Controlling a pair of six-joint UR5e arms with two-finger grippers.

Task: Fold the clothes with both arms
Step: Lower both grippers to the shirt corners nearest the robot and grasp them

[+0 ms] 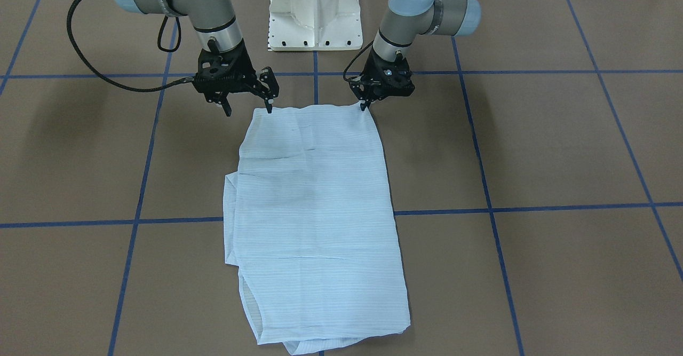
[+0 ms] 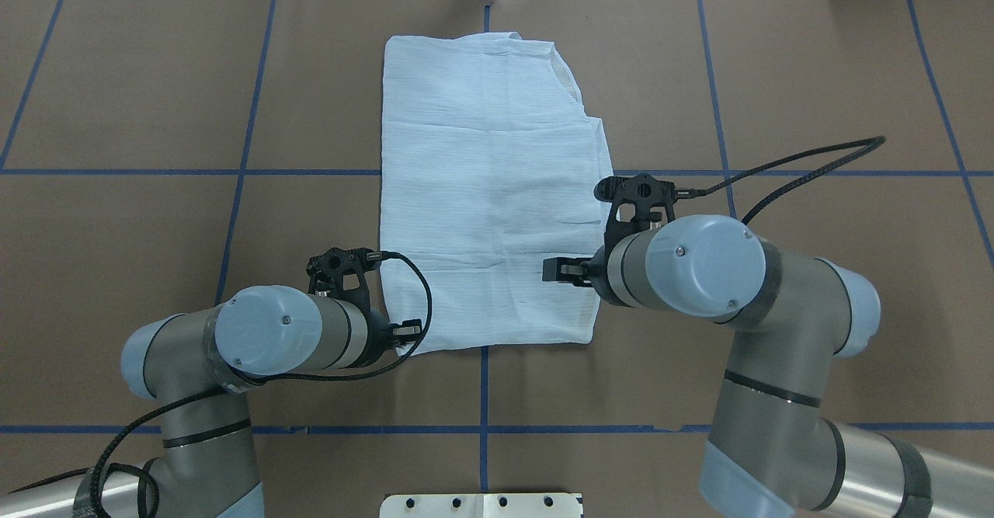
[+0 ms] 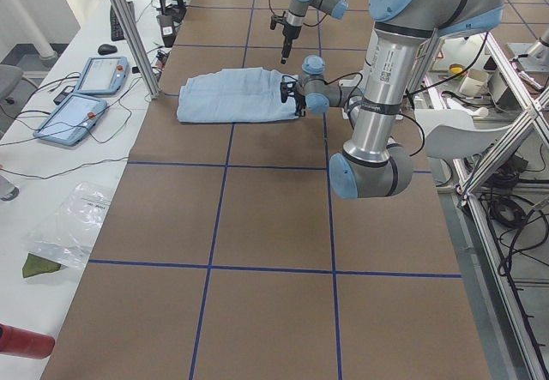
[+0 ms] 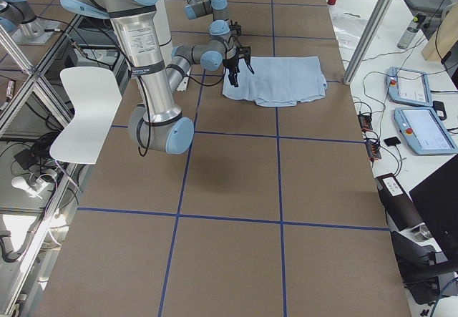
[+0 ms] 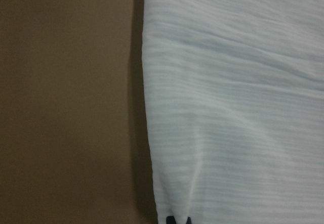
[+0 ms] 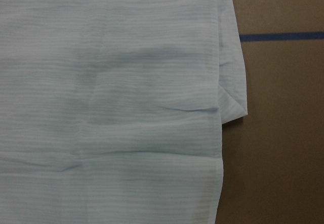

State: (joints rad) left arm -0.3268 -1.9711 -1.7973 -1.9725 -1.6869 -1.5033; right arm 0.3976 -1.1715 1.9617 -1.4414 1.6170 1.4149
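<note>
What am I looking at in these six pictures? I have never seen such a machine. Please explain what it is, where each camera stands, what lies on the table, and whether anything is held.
The machine is a robot with a left arm and a right arm on a white base, each ending in a black two-finger gripper. One camera faces the robot, one looks down from behind it, two stand at the table's ends, and one sits on each wrist. On the brown table lies one light-blue shirt, folded into a long, roughly rectangular shape. The left gripper is shut on the shirt's corner nearest the robot; its wrist picture shows the cloth puckering there. The right gripper is open at the other near corner and holds nothing.
</note>
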